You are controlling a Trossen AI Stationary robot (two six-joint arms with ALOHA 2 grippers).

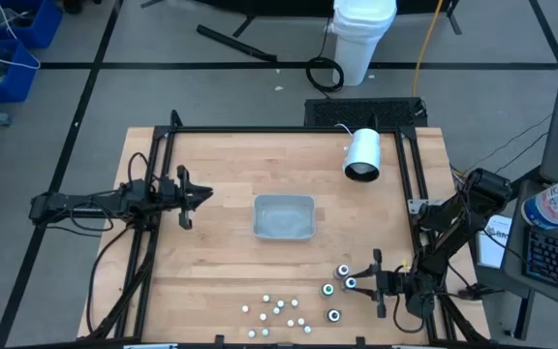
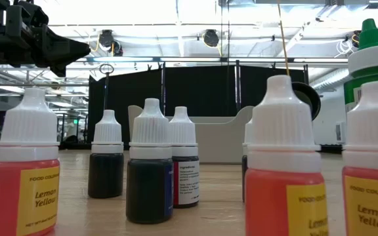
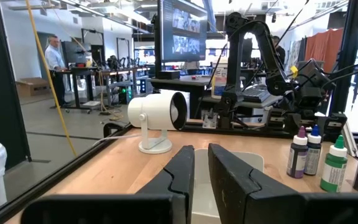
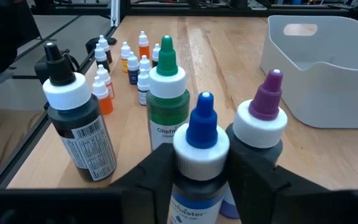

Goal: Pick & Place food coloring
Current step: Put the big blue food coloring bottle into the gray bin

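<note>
While upright, blue-tipped bottle (image 4: 199,168) between right hand (image 4: 197,186) fingers

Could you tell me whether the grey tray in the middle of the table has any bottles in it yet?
Empty. The high view shows only the bare floor of the tray.

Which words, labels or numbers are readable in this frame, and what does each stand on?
"Lemon Yellow": left red bottle's yellow label, low view.
"FOOD COLORING", cut at the edge: same label.
"Lemon Yellow": far-right bottle.
"FOOD COLORI...", cut off: orange bottle.
"Chef...", rest hidden: green bottle, right wrist view.
Unreadable: small print on the purple-filled bottle; barcode digits on the black bottle.
</note>
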